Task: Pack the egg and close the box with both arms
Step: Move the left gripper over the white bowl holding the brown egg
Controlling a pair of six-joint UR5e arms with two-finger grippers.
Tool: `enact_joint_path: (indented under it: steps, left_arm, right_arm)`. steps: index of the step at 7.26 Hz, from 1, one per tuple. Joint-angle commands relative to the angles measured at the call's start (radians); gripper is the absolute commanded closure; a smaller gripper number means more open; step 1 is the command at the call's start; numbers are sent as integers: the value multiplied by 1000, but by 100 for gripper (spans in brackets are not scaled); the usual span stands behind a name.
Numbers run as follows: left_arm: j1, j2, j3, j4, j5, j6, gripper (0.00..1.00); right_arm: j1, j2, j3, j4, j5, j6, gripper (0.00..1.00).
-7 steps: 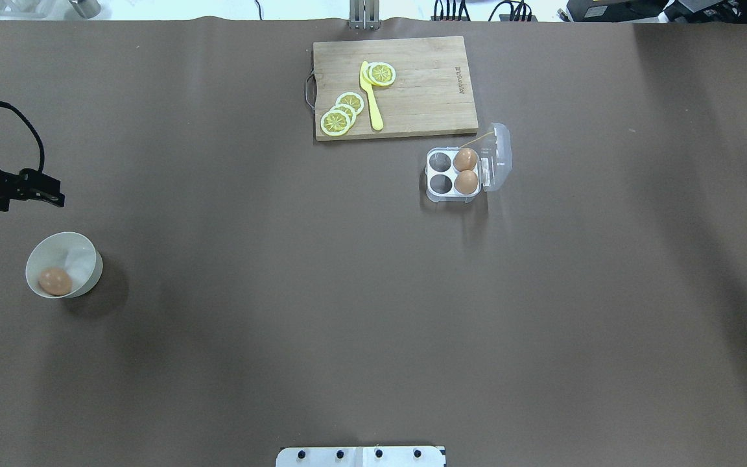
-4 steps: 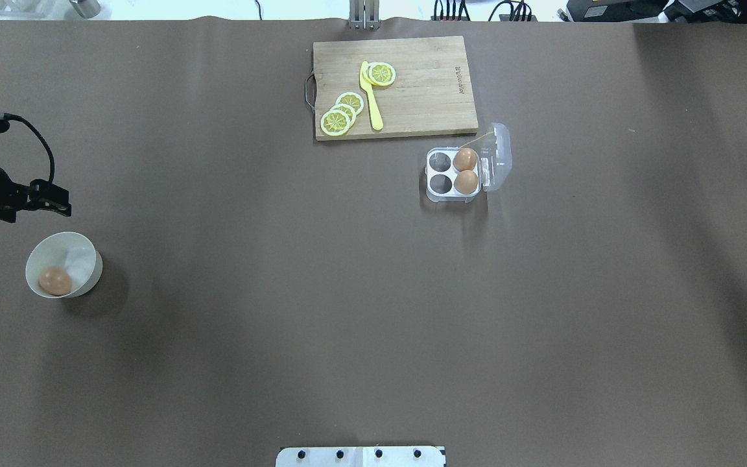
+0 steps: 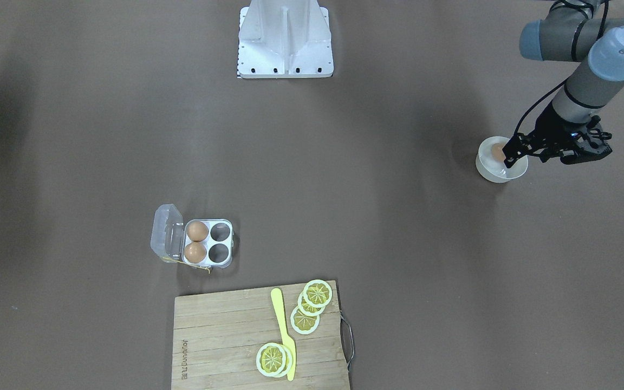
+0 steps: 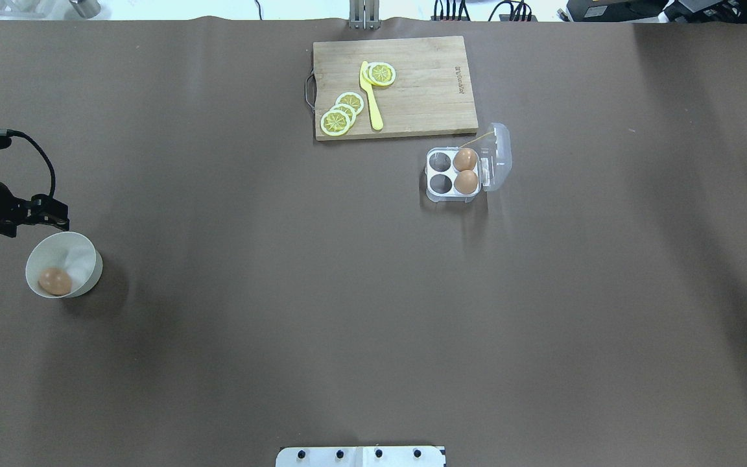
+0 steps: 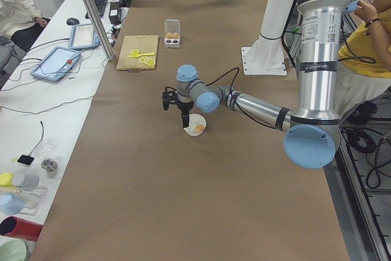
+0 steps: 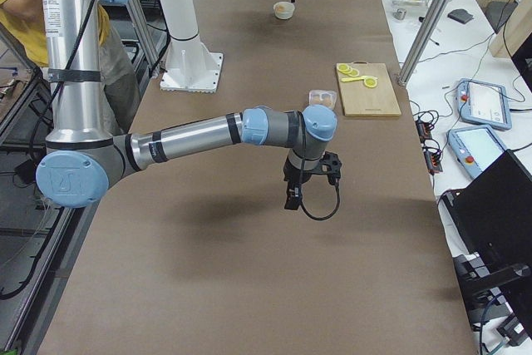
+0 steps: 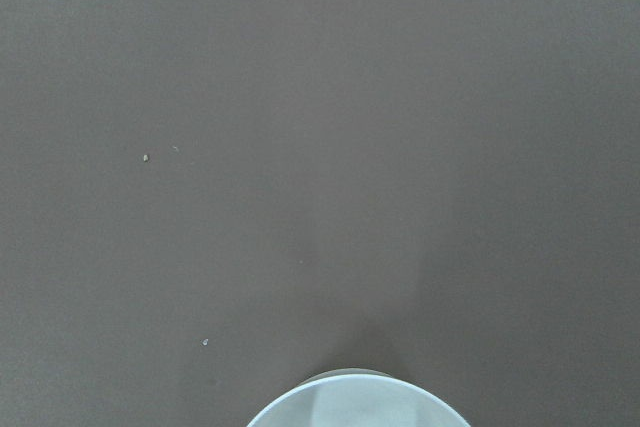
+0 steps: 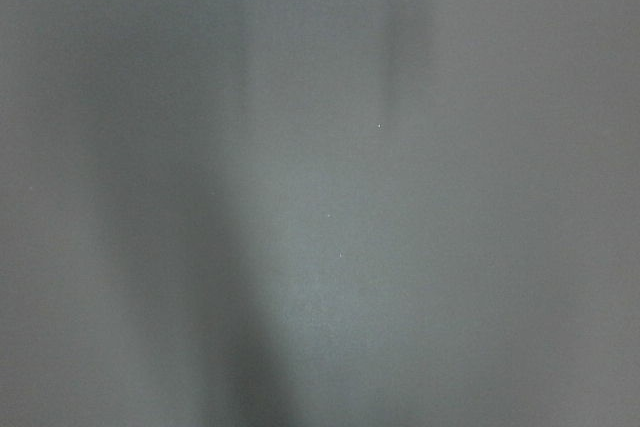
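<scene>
One light-brown egg (image 4: 55, 281) lies in a round white bowl (image 4: 86, 261) at the table's left. My left gripper (image 4: 56, 217) hangs fingers-down just beyond the bowl's far rim, above the table; whether it is open or shut I cannot tell. The left wrist view shows only the bowl's rim (image 7: 360, 409). The box (image 4: 452, 194) stands mid-table with its clear lid (image 4: 498, 155) open to the right, and two eggs (image 4: 465, 159) fill its right-hand cells. My right gripper (image 6: 290, 199) shows only in the exterior right view, above bare table; its state I cannot tell.
A wooden cutting board (image 4: 425, 91) with lemon slices (image 4: 336, 121) and a yellow knife (image 4: 372, 107) lies just behind the box. The white robot base (image 4: 360, 456) is at the near edge. Brown paper covers the table.
My left gripper has moved a little nearer to the bowl. The eggs, bowl and box have not moved.
</scene>
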Motion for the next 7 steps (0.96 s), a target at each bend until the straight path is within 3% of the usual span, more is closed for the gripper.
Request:
enact_joint_path:
  steps: [1,7]
  left_arm:
    - [13,4,-1,-3,-5,-12,9]
    - [69,18,9,-53,21,-115,14]
  right_arm:
    - [1,0,0,0,-3,0,0]
    - [-1,1,-2,0,-5,2,0]
